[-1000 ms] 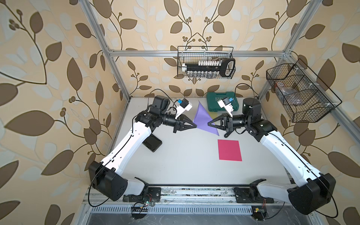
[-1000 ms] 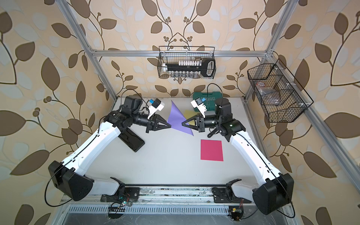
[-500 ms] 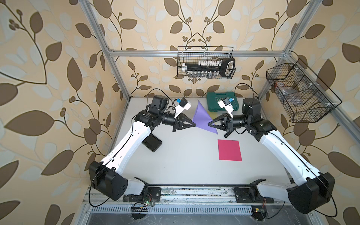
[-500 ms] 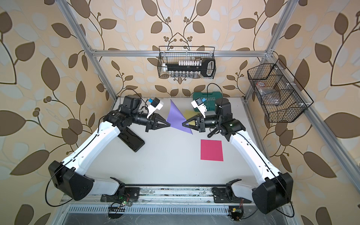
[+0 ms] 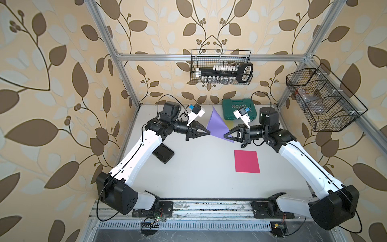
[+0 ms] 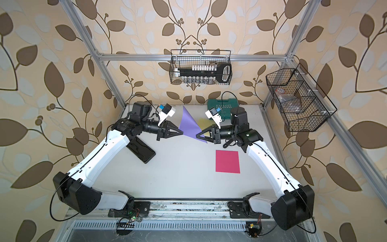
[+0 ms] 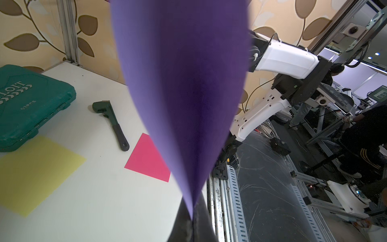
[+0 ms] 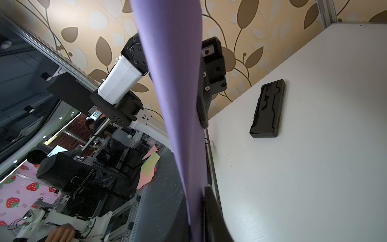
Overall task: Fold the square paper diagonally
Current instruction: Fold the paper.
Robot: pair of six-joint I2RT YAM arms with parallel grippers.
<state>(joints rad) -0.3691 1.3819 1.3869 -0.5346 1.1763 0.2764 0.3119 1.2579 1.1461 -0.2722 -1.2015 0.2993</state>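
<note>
Purple paper (image 5: 217, 123) is held up off the table (image 5: 199, 174) near its far middle, showing as a triangle in both top views. The left gripper (image 5: 208, 132) is closed on one corner and the right gripper (image 5: 225, 135) is clamped on the opposite one. A pink sheet (image 5: 247, 161) lies flat by the right arm, and a yellow sheet (image 7: 35, 171) lies against the green tool case (image 7: 31, 104).

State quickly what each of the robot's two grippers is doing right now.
Left gripper: shut on a corner of the thin purple paper sheet.
Right gripper: shut on another corner of that same sheet.
</note>
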